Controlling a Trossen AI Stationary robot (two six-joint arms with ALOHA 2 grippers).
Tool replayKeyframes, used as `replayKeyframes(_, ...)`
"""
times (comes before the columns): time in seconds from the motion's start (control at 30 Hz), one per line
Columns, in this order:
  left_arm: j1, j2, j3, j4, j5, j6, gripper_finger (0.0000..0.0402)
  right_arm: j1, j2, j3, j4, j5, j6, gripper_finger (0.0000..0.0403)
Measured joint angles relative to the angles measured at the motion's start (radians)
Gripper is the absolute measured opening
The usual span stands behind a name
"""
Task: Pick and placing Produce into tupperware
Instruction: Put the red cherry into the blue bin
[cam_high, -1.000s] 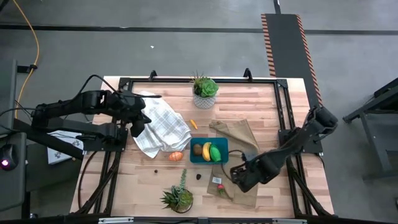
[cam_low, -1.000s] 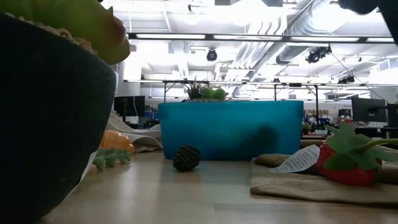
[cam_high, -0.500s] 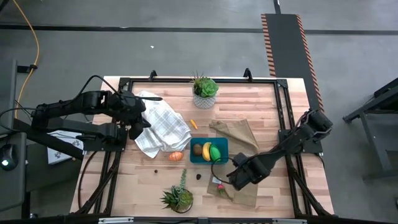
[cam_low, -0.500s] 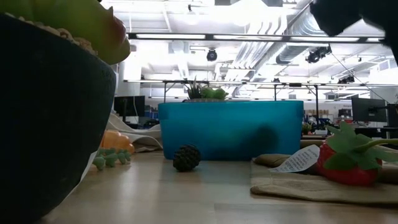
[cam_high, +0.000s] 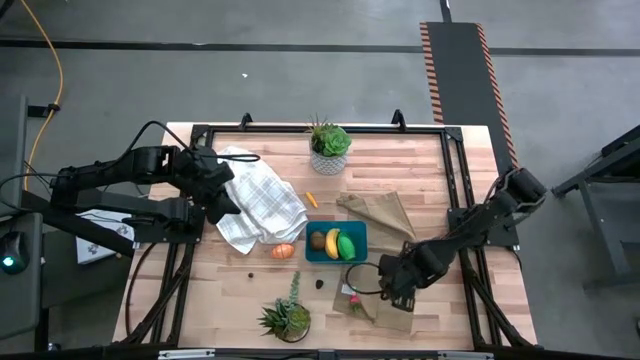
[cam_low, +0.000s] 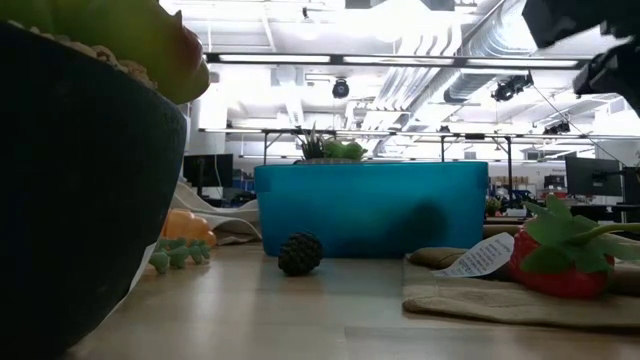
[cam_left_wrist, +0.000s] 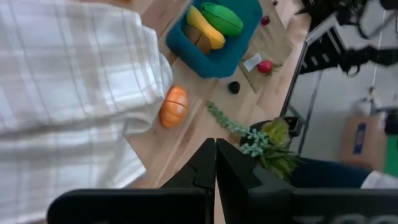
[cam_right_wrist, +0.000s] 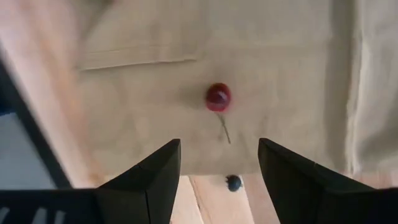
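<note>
The teal tupperware (cam_high: 358, 232) stands on the wood mid-table and holds a brown round piece (cam_high: 317, 240), a yellow banana (cam_high: 332, 243) and a bright green piece (cam_high: 347, 246). An orange piece (cam_high: 283, 251) lies just left of it, and a smaller orange one (cam_high: 311, 199) farther back. My right gripper (cam_high: 385, 285) is open above the tan cloth, next to a small red piece with a stem (cam_right_wrist: 218, 97). My left gripper (cam_high: 215, 197) hovers shut over the white checked cloth (cam_high: 262, 204), touching nothing that I can see.
A small dark berry (cam_low: 301, 254) lies on the wood in front of the tupperware (cam_low: 370, 208). The tan cloth (cam_high: 385, 215) stretches from behind the tupperware to the near right. Potted plants stand at the far edge (cam_high: 329, 145) and the near edge (cam_high: 286, 317).
My right gripper has shifted a little toward the table's left and back again over the tan cloth. More of it now shows at the top right of the low view. The produce and the tupperware have stayed put.
</note>
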Motion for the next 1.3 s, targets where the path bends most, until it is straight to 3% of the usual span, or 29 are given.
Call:
replayKeyframes(0.23,0.000,0.000,0.000,0.000,-0.078,-0.180,0.0001,-0.028,-0.144,-0.130,0.152,-0.049,-0.108,0.0206)
replayKeyframes(0.37,0.000,0.000,0.000,0.000,-0.126,-0.220,0.0002,-0.048,-0.165,-0.168,0.217,-0.063,-0.160,0.0206)
replayKeyframes(0.63,0.000,0.000,0.000,-0.001,-0.156,-0.242,0.0003,-0.067,-0.094,-0.171,0.224,-0.074,-0.269,0.0206)
replayKeyframes(1.3,0.000,0.000,0.000,-0.084,-0.185,-0.189,0.0003,-0.079,0.043,-0.171,0.325,-0.085,-0.329,0.0206)
